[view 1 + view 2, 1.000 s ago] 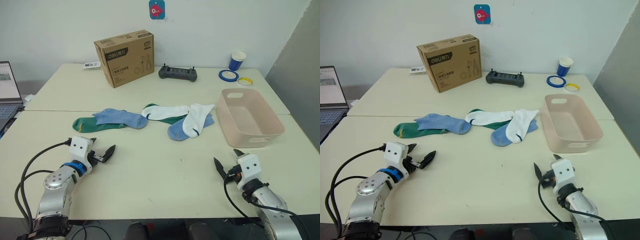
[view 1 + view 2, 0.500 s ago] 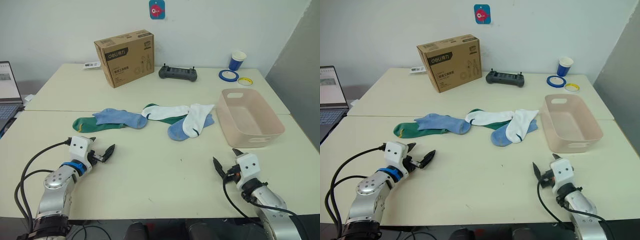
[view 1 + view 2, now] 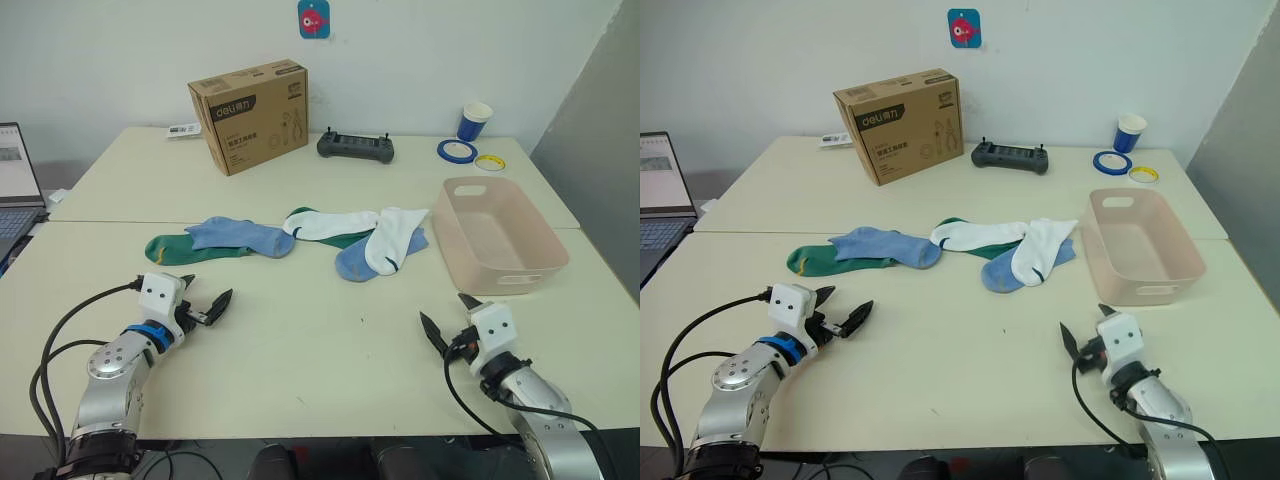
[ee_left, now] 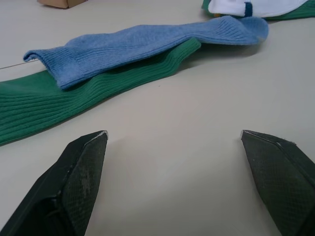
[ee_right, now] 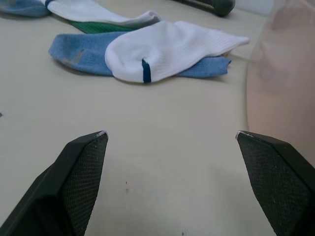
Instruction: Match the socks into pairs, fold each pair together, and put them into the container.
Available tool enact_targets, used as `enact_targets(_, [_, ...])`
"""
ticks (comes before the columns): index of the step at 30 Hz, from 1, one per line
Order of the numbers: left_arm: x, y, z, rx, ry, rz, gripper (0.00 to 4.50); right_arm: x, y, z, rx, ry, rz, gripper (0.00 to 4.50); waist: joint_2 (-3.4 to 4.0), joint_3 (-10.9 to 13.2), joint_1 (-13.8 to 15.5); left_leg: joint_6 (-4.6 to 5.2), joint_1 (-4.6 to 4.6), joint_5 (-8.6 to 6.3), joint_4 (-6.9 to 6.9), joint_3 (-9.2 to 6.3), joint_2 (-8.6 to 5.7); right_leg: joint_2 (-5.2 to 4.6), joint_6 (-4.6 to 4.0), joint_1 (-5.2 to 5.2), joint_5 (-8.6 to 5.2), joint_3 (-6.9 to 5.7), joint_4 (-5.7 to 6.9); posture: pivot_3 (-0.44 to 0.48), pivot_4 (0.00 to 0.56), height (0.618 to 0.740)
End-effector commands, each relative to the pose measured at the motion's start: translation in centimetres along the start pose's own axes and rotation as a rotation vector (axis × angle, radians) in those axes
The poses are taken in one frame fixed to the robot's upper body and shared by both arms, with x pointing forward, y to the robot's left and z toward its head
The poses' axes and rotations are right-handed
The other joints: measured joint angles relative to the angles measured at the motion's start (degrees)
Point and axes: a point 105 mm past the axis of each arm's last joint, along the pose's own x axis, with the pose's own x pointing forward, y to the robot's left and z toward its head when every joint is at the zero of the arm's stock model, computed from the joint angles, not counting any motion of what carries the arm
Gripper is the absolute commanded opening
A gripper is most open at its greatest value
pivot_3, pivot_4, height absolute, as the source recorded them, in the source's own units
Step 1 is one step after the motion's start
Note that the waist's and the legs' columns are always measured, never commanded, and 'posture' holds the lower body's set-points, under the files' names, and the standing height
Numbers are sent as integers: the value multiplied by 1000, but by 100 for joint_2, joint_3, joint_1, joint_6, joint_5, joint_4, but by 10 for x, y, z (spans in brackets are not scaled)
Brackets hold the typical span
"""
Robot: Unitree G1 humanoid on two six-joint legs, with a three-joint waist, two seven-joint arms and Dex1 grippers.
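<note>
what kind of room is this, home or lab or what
Most likely an office or lab workspace, not a home: plain pale tables against a bare wall, a laptop at the edge, and a handheld controller beside a cardboard box.

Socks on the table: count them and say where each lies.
6: green under blue at left; white over green mid-row; white over blue nearest the basin.

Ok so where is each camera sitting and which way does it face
Head stereo pair: looks forward and down over the cream table at mixed ankle socks, pale pink plastic basin; left gripper, right gripper show.
Left wrist: faces light blue sock lying on dark green sock.
Right wrist: faces white sock on blue one.
All views share the socks.
</note>
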Motion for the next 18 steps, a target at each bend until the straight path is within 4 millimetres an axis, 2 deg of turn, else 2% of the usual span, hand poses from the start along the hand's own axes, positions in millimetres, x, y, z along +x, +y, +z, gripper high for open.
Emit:
enact_targets(1, [5,-11,28,65,-96,-93,4500,7,3,28,-30,-77,43,4479,0,0,1,0,0,0,0,0,0,0,0,0,0,0,0,0,150,740])
enact_targets(6, [20,-34,46,155,-147,-230,4500,18,5,40,-23,-97,50,4479,0,0,10,0,-3,0,4,-1,-2,0,-3,1,3,0,0,0,150,740])
enact_targets(12, [69,-68,76,232,-210,-336,4500,27,8,48,-39,-102,68,4479,1,1,100,0,-13,0,21,-6,-7,2,1,3,7,-1,0,0,150,740])
enact_targets(16, [88,-82,84,279,-223,-372,4500,29,7,52,-42,-104,63,4479,2,1,77,1,-14,0,29,-3,-9,3,2,4,8,6,0,0,150,740])
enact_targets(18, [107,-88,82,317,-196,-361,4500,31,4,54,-40,-108,45,4479,2,1,87,2,-14,-1,29,-9,-7,10,2,4,8,6,0,0,150,740])
